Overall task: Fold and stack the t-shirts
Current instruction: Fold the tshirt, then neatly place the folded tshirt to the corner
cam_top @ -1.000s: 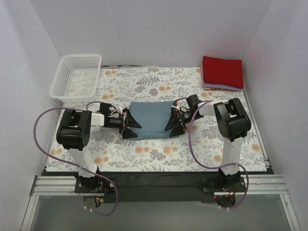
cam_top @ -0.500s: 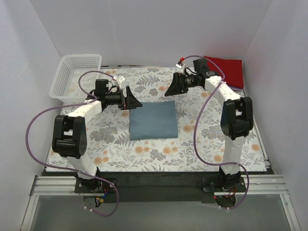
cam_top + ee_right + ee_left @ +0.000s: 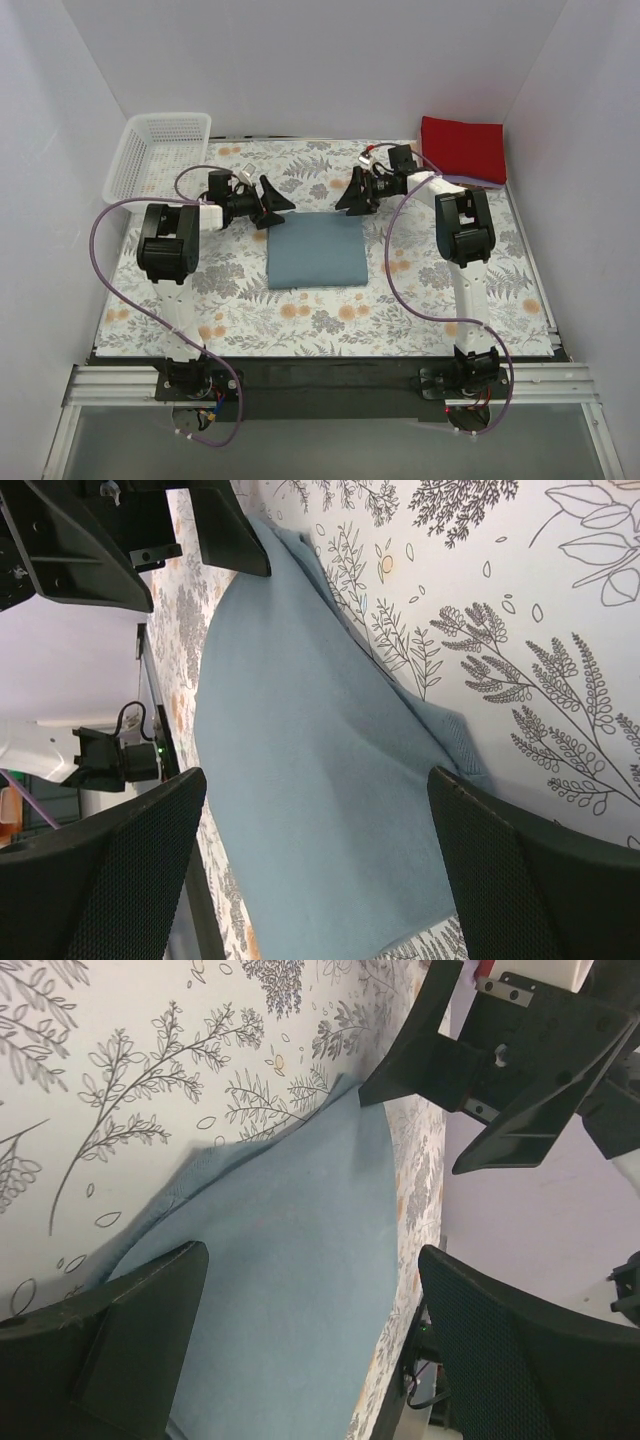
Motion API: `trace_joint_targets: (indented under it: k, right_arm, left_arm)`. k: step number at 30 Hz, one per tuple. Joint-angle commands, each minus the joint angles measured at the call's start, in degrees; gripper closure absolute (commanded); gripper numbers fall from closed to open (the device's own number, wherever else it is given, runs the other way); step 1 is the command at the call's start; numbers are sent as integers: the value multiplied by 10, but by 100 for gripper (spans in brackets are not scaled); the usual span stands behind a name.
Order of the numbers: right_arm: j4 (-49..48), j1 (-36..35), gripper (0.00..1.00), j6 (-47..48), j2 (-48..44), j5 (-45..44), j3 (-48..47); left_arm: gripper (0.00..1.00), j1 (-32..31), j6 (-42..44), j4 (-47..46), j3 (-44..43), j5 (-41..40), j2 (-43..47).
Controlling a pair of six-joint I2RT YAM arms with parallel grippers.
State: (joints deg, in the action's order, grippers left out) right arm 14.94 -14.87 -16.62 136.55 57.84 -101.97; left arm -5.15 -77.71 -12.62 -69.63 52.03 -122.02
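A: Starting at the left of the overhead view, what is there?

B: A white mesh basket (image 3: 160,160) sits at ten o'clock on the floral tablecloth (image 3: 240,310) that covers the bench. Then comes the left tool (image 3: 272,205), jaws spread wide and empty, at the eleven o'clock corner of the slate-blue t-shirt (image 3: 318,250). That shirt lies folded into a rectangle at the centre of the bench. The right tool (image 3: 350,192) mirrors the left one at the one o'clock corner, likewise released and holding nothing. At two o'clock the red t-shirt (image 3: 462,148) lies folded on top of a lavender t-shirt (image 3: 465,182), of which only an edge shows.

A: How will the blue shirt handle?

B: It looks like light, limp cloth. It would probably sag and fall open if lifted by a single layer. The sounder hold seems to be the two far corners, one tool to each, with every layer pinched together.

A: Do the wrist cameras add anything?

B: Yes. From above the fold reads as a clean rectangle. The right wrist view shows a hemmed flap (image 3: 452,742), perhaps a sleeve, sticking out past the top layer. The left wrist view shows a lower layer peeking out along the same far edge. Each wrist view also catches the other tool across the cloth. Only the overhead view shows the basket and the red stack. No view settles whether the fingertips touch the tablecloth.
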Motion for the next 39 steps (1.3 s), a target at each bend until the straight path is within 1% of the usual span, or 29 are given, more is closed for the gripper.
trace_joint_targets:
  k: [1, 4, 6, 7, 8, 9, 10, 11, 12, 13, 14, 16, 17, 18, 19, 20, 22, 23, 24, 25, 26, 27, 28, 29, 31, 33, 34, 36, 39]
  right_arm:
    - [-11, 15, 2, 15, 25, -59, -17]
    - [-9, 34, 2, 19, 3, -67, -40]
    - [-9, 41, 2, 30, -36, -69, -42]
    - [-7, 46, 2, 36, -53, -71, -38]
    - [-4, 46, 2, 42, -94, -74, -24]
    - [-3, 46, 2, 51, -117, -77, -10]
    - [-1, 44, 2, 65, -140, -84, 4]
    - [8, 43, 2, 75, -186, -91, 32]
    - [16, 42, 2, 86, -208, -118, 44]
    - [26, 42, 2, 103, -229, -138, 56]
    - [42, 42, 2, 110, -269, -158, 87]
    - [53, 42, 1, 120, -310, -205, 127]
    - [54, 42, 2, 121, -349, -221, 149]
    - [54, 42, 2, 119, -369, -236, 195]
    - [55, 43, 2, 114, -385, -262, 213]
    - [57, 43, 2, 99, -413, -274, 230]
    - [59, 48, 2, 85, -434, -287, 279]
    - [59, 49, 2, 69, -451, -293, 297]
    - [58, 50, 2, 63, -459, -299, 311]
    - [57, 52, 2, 59, -466, -300, 340]
    - [52, 53, 2, 55, -477, -300, 353]
    - [49, 56, 2, 42, -480, -299, 366]
    - [46, 60, 2, 34, -484, -295, 392]
    - [35, 63, 2, 24, -491, -293, 405]
    - [20, 76, 2, -8, -496, -281, 431]
    - [-4, 85, 2, -36, -505, -275, 468]
    - [-13, 87, 2, -64, -509, -271, 478]
    - [-32, 93, 2, -82, -513, -265, 502]
    - [-45, 98, 2, -109, -504, -245, 516]
  left_arm:
    - [13, 22, 1, 1, 33, -32, 18]
    - [13, 42, 23, 20, 37, -12, 43]
    - [13, 51, 54, 42, 29, -4, 80]
    - [12, 51, 81, 58, 23, -11, 99]
    - [13, 49, 140, 90, 12, -17, 117]
    - [13, 45, 173, 110, 5, -28, 135]
    - [13, 39, 211, 143, -8, -49, 171]
    - [13, 18, 310, 204, -17, -90, 188]
    - [13, 7, 357, 221, -22, -106, 210]
    - [13, -7, 406, 231, -13, -128, 254]
    - [13, -42, 488, 236, -2, -178, 282]
    - [13, -86, 568, 239, 43, -224, 348]
    - [13, -127, 595, 245, 57, -255, 363]
    - [13, -149, 658, 257, 71, -254, 375]
    - [13, -165, 687, 269, 77, -251, 385]
    - [13, -211, 714, 286, 85, -250, 394]
    - [13, -261, 758, 264, 119, -294, 395]
    - [12, -309, 766, 244, 132, -312, 392]
    - [13, -333, 771, 221, 148, -354, 389]
    - [13, -355, 790, 177, 172, -371, 384]
    - [16, -395, 800, 156, 185, -385, 369]
    - [21, -412, 811, 135, 196, -404, 362]
    - [26, -428, 831, 88, 207, -412, 354]
    - [35, -454, 840, 68, 222, -417, 345]
    - [45, -469, 839, 28, 222, -423, 308]
    - [52, -485, 834, 17, 202, -424, 279]
    - [53, -489, 834, 2, 196, -425, 256]
    - [56, -499, 846, -13, 190, -425, 238]
    - [58, -508, 861, -35, 187, -424, 214]
